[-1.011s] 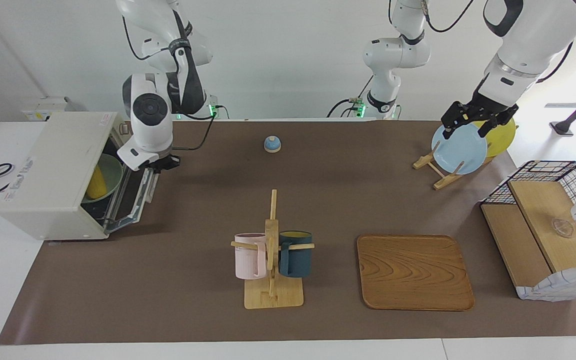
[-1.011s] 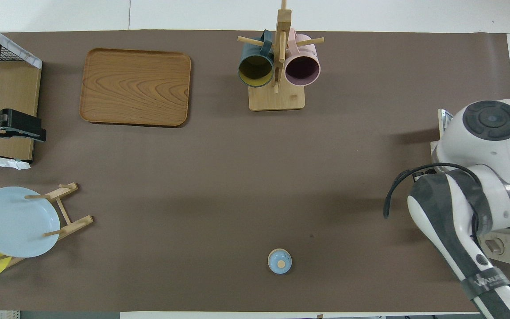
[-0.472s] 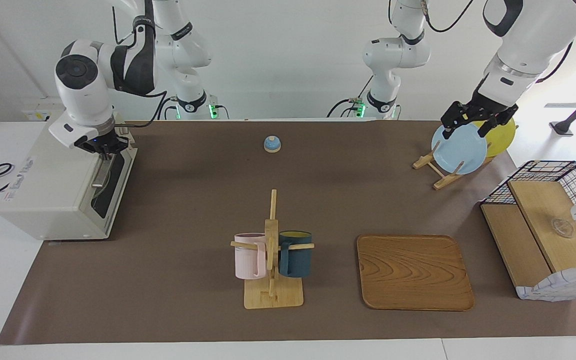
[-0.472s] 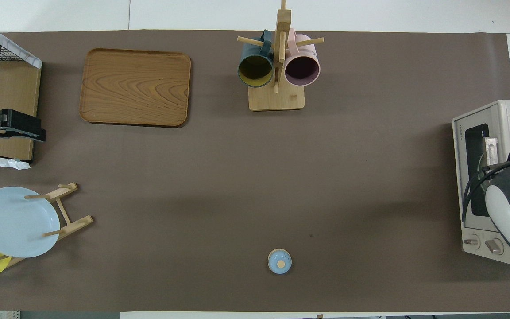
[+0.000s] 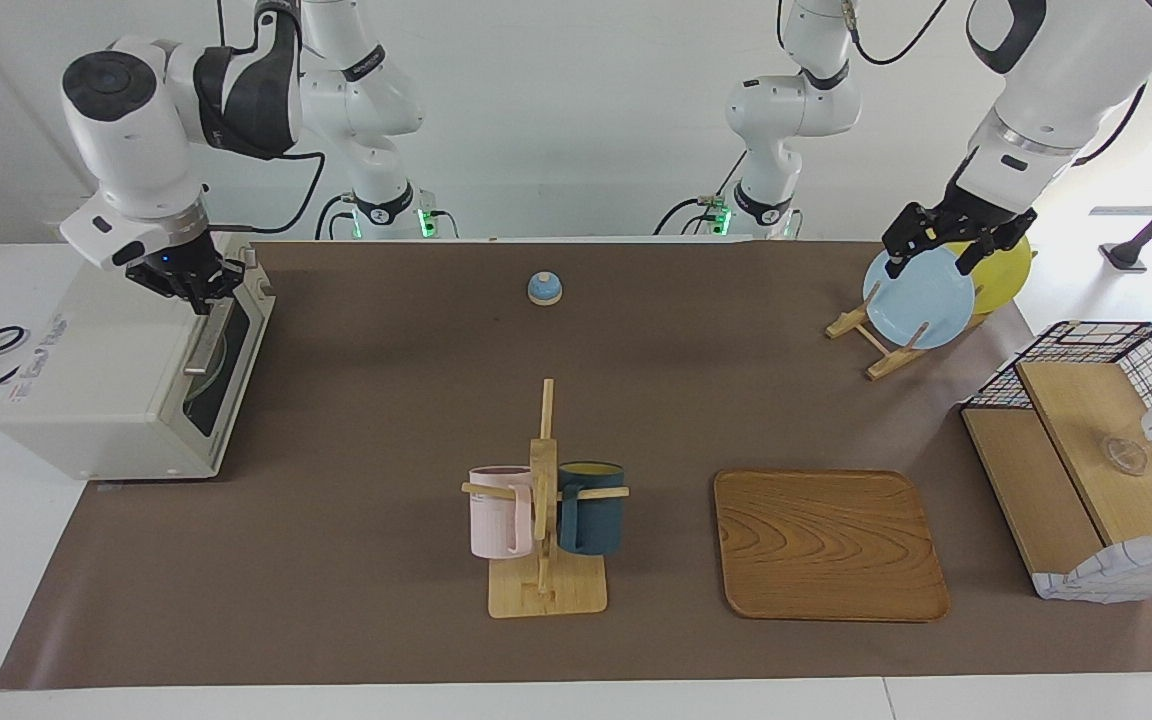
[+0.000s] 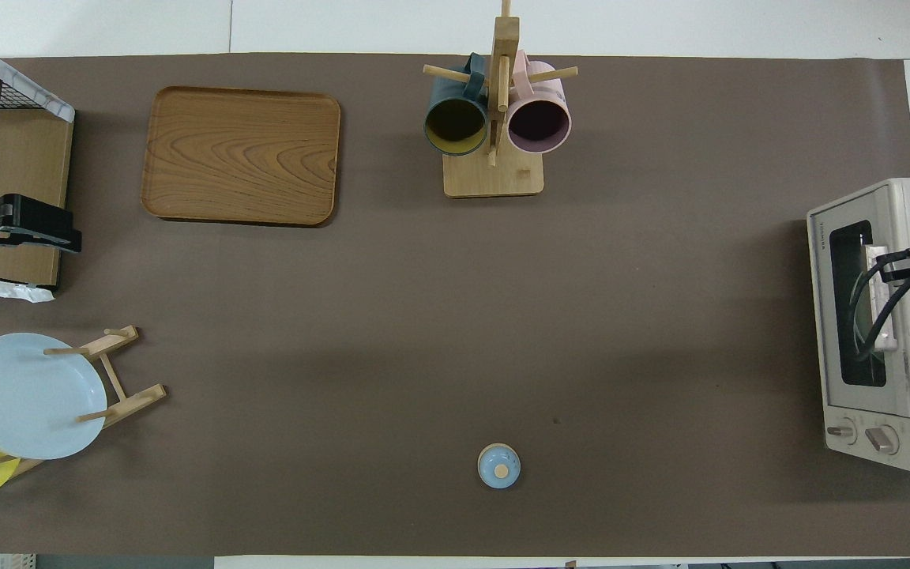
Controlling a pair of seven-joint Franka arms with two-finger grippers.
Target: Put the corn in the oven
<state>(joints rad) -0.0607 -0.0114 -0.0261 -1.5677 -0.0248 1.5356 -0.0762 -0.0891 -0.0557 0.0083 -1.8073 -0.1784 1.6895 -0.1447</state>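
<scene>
The off-white oven (image 5: 106, 380) stands at the right arm's end of the table, with its dark glass door (image 5: 226, 370) shut and upright. It also shows in the overhead view (image 6: 897, 332). The corn is hidden; only a hint of a greenish bowl shows through the glass. My right gripper (image 5: 194, 288) hangs just over the top of the door, by the metal bar handle (image 5: 208, 340). My left gripper (image 5: 941, 250) waits, open and empty, up over the plate rack at the left arm's end.
A wooden mug rack (image 5: 544, 500) with a pink and a dark blue mug stands mid-table. A wooden tray (image 5: 829, 545) lies beside it. A blue plate (image 5: 921, 300) and a yellow plate (image 5: 1006, 265) lean in a rack. A wire-and-wood basket (image 5: 1096, 460) and a small blue bell (image 5: 544, 288) are also there.
One second ago the oven door hung open with the corn in a green bowl inside. The right arm swung the door up shut, then rose slightly from the handle. The left arm has not moved.
</scene>
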